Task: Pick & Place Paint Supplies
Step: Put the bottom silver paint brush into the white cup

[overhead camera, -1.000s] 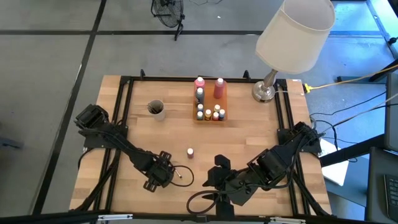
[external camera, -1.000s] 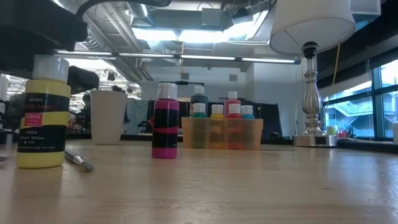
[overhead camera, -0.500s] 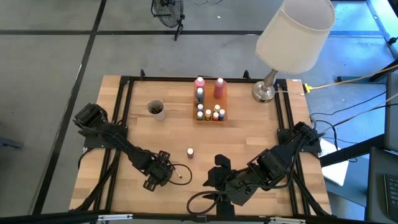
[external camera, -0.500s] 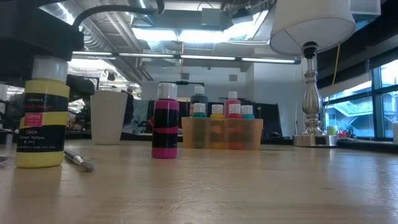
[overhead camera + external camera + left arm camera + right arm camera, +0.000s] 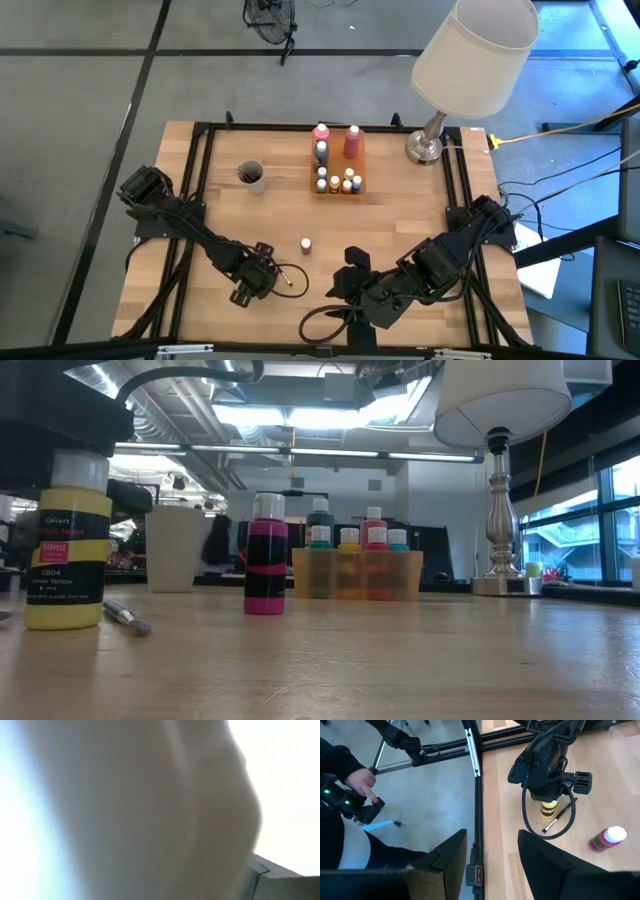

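A yellow paint bottle [image 5: 68, 550] with a white cap stands on the table near its near edge. My left gripper [image 5: 256, 272] sits on top of it, about half open and still closing. A thin dark brush [image 5: 555, 819] lies beside the bottle on the table. A pink bottle [image 5: 306, 244] stands alone at mid-table. Several small capped bottles and taller pink ones stand in an orange tray [image 5: 338, 165] toward the far edge. My right gripper [image 5: 350, 272] waits open near the near edge, to the right of the pink bottle; it shows open in the right wrist view [image 5: 491, 835]. My left gripper comes down on the yellow bottle from above, at its white cap [image 5: 82, 472]. The gripper body hides the fingers, so the kind of hold does not show. The bottle is upright with its base [image 5: 62, 622] on the table.
A white cup [image 5: 250, 175] stands left of the tray. A big lamp [image 5: 470, 60] with a metal base stands at the far right corner. A black frame [image 5: 200, 170] borders the table. Bare wood lies between the pink bottle and the tray. A person's hand [image 5: 362, 780] shows beyond the table.
My left gripper has come down slightly over the yellow bottle; the bottle stays upright on the table.
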